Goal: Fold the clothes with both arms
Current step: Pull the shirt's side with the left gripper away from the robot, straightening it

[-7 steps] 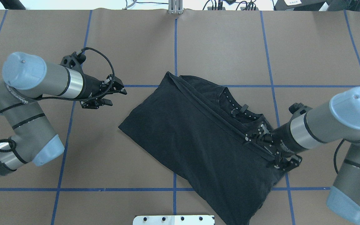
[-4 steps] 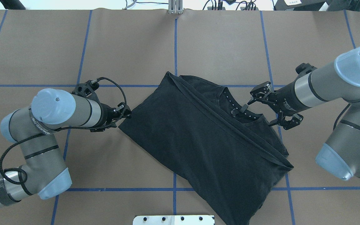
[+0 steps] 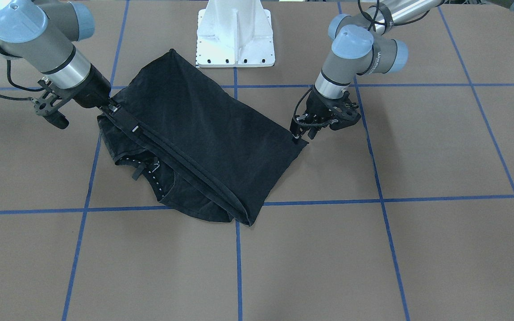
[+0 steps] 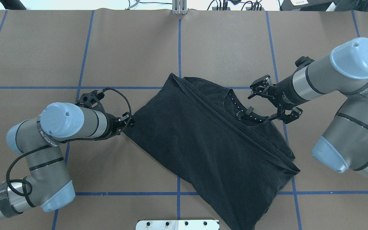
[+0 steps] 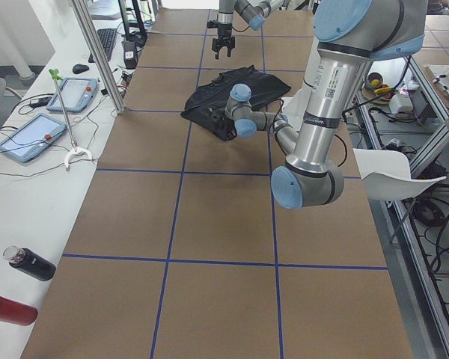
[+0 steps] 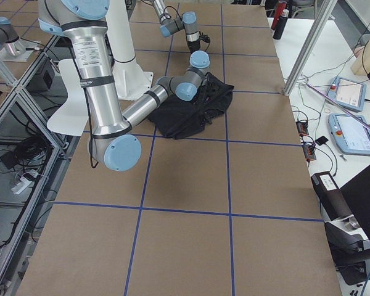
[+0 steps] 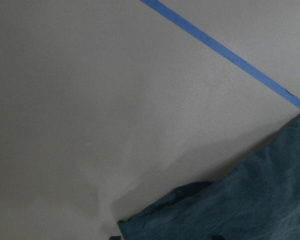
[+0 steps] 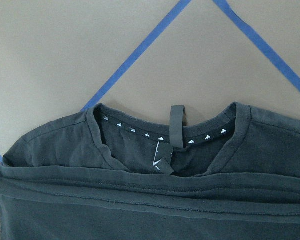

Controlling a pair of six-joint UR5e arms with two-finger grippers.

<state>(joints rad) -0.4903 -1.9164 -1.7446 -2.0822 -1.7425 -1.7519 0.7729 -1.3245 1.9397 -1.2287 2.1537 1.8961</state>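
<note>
The black T-shirt [image 4: 203, 143] lies folded and askew at the table's middle, also in the front-facing view [image 3: 203, 133]. Its graphic is hidden. Its collar [image 8: 175, 135], with a small white logo, points toward the far right. My left gripper [image 4: 129, 123] is low at the shirt's left corner [image 7: 140, 220]; its fingers look open around that corner [image 3: 300, 136]. My right gripper [image 4: 267, 103] is open and empty. It hovers just right of the collar [image 4: 244, 111] and shows over the shirt's edge in the front-facing view [image 3: 118, 117].
The white pedestal base [image 3: 234, 40] stands at the table's near edge behind the shirt. Blue tape lines [image 4: 179, 48] grid the brown table top. A side bench holds tablets [image 5: 30, 134] and bottles [image 5: 26, 263]. An aluminium post [image 6: 302, 55] stands at the far edge.
My left gripper came down and toward me, to the shirt's left corner. My right gripper drew away from the folded edge at the near right and moved up toward the collar.
</note>
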